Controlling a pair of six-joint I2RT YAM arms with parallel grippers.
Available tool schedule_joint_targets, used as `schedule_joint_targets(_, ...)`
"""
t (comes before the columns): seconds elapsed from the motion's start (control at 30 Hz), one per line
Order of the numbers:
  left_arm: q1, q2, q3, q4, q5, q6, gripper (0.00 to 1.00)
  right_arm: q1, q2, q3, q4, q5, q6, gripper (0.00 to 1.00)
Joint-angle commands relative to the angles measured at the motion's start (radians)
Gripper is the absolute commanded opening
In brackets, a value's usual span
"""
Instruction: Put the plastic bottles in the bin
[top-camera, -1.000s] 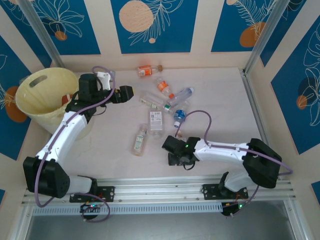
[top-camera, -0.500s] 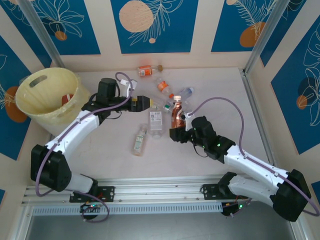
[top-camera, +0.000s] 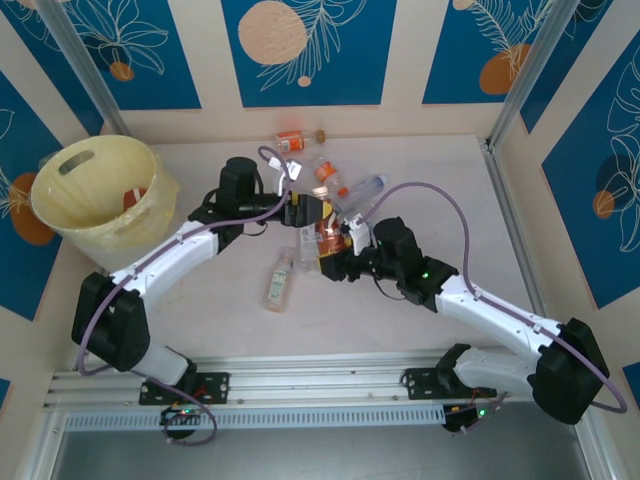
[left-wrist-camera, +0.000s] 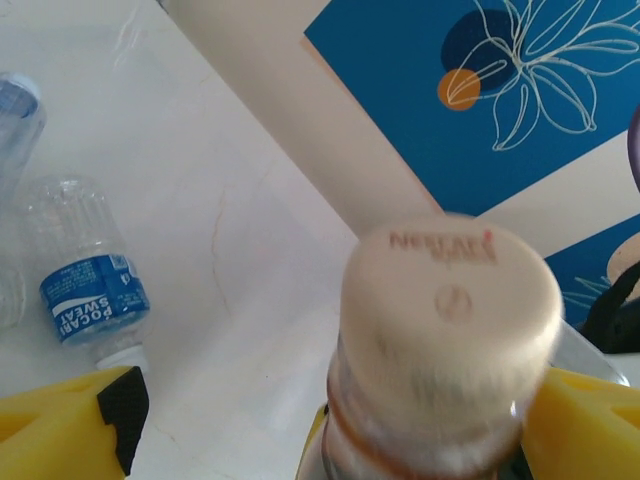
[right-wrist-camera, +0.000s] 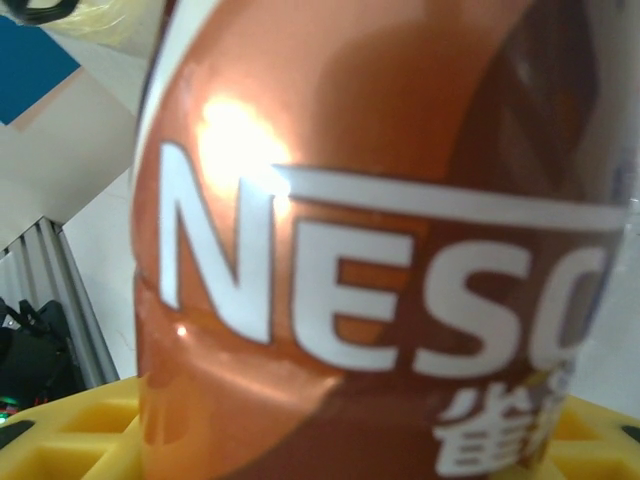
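My right gripper (top-camera: 336, 258) (right-wrist-camera: 330, 440) is shut on a brown Nescafe bottle (top-camera: 327, 240) (right-wrist-camera: 360, 230), held off the table at the centre. The bottle's beige cap (left-wrist-camera: 450, 310) sits between the yellow fingers (left-wrist-camera: 70, 425) of my left gripper (top-camera: 310, 214) (left-wrist-camera: 330, 430). That gripper is open, with a gap on the cap's left side. The pale-yellow bin (top-camera: 95, 195) stands at the far left with an orange-labelled bottle (top-camera: 131, 197) inside. Loose plastic bottles lie around: orange-labelled ones (top-camera: 292, 142) (top-camera: 326, 172), a blue-capped one (top-camera: 366, 189), a green-labelled one (top-camera: 280, 280) and a blue-labelled one (left-wrist-camera: 95, 310).
Both arms meet over the table's middle, the right arm's cable (top-camera: 440, 190) arching above. A metal rail (top-camera: 510, 210) bounds the table on the right, and the back wall runs just behind the far bottles.
The right gripper lifted the brown bottle and carried it left. The left arm swung from the bin to the centre, and its fingers now flank the cap, slightly narrower than before.
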Motion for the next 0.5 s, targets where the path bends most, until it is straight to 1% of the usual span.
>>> schedule_joint_targets(0.0, -0.006, 0.004, -0.014, 0.098, 0.019, -0.023, 0.86, 0.007, 0.018, 0.045, 0.04, -0.075, -0.014, 0.44)
schedule_joint_targets(0.13, -0.013, -0.001, -0.018, 0.096, 0.024, 0.011, 0.67, 0.009, 0.052, 0.079, 0.043, -0.135, 0.012, 0.44)
schedule_joint_targets(0.23, -0.016, -0.009, -0.024, 0.096, 0.01, 0.023, 0.52, 0.012, 0.075, 0.093, 0.04, -0.15, 0.017, 0.45)
schedule_joint_targets(0.3, -0.017, -0.011, -0.023, 0.095, 0.015, 0.025, 0.45, 0.013, 0.081, 0.095, 0.047, -0.151, 0.028, 0.45)
schedule_joint_targets(0.37, -0.017, -0.012, -0.019, 0.079, 0.012, 0.028, 0.36, 0.013, 0.081, 0.086, 0.075, -0.154, 0.045, 0.45)
schedule_joint_targets(0.47, -0.018, -0.015, -0.016, 0.063, -0.003, 0.032, 0.3, 0.014, 0.083, 0.079, 0.099, -0.156, 0.057, 0.46)
